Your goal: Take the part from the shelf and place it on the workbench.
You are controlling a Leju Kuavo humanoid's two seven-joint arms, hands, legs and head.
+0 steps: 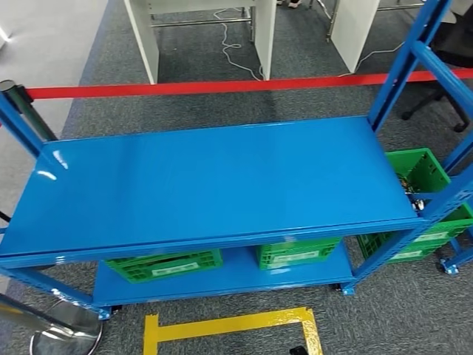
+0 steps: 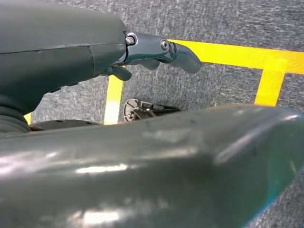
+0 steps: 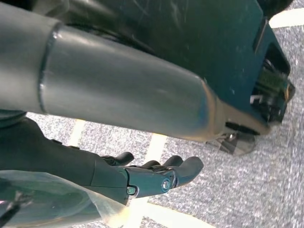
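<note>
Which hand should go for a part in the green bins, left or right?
Right, tentatively. Both hands, left hand and right hand, hang empty over the floor. The only bin with visible parts, the green bin, sits at the shelf's right end, on the right arm's side.

The left hand is seen in the left wrist view hanging above the floor, its fingers extended and nothing held; the right hand is likewise seen in the right wrist view with fingers stretched out, slightly apart, nothing grasped.
</note>
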